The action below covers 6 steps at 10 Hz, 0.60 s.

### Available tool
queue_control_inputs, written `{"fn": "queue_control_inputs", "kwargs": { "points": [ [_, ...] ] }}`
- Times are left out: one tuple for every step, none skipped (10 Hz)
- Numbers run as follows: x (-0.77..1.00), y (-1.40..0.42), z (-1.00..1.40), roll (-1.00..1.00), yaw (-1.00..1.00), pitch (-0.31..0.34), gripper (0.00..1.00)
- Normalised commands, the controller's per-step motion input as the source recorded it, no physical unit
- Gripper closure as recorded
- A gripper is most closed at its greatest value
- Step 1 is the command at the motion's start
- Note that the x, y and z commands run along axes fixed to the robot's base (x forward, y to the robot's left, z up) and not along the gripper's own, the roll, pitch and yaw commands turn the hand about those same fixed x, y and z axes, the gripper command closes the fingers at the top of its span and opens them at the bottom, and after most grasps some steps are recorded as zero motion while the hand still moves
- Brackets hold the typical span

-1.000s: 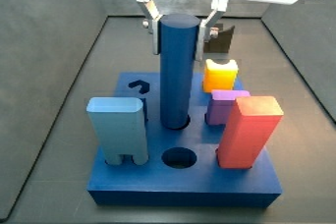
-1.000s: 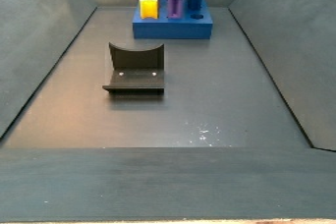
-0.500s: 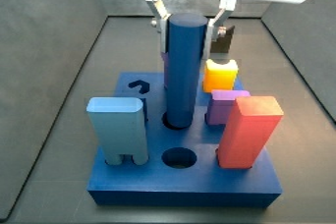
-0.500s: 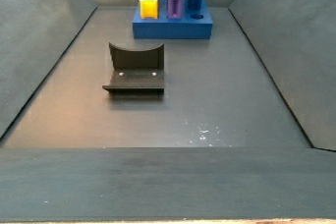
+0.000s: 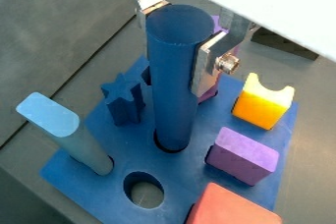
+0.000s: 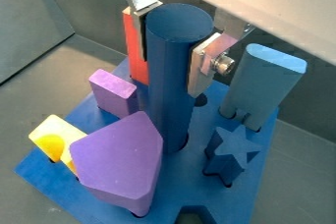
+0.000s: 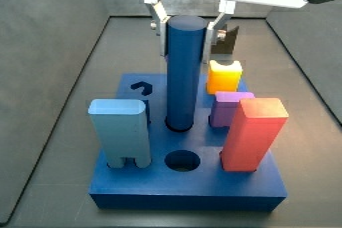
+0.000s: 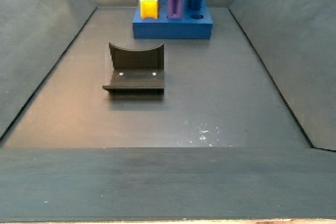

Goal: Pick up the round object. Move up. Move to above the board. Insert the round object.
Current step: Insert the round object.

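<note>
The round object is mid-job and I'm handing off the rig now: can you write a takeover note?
Gripper: above the board, fingers either side of the round object's top; contact cannot be told.
Round object: upright, its lower end in a round hole of the board.
Done: pickup, lift, move over the board.
Left: confirm it is fully seated, then release and withdraw.
A second round hole at the board's near edge is empty.

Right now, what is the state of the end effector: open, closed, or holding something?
End effector: above the board, fingers either side of the dark-blue cylinder peg top; whether they grip it cannot be told.
</note>
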Motion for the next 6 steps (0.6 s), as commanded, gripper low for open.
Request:
{"fn": "queue_control_inputs", "kwargs": {
  "points": [
    [-0.14,-0.01,-0.47,0.11,0.0,-0.023,1.0],
    [-0.03,-0.1,-0.51,0.07,0.0,-0.037,1.0],
    [0.04,-0.19,-0.49,0.0,-0.01,-0.056,1.0],
    [0.22,-0.21,-0.39,-0.03,-0.05,-0.014,1.0],
    [0.38,-0.11,-0.36,-0.08,-0.08,-0.01,1.0],
    [0.36,0.0,-0.34,0.0,-0.12,0.0,1.0]
  ]
}}
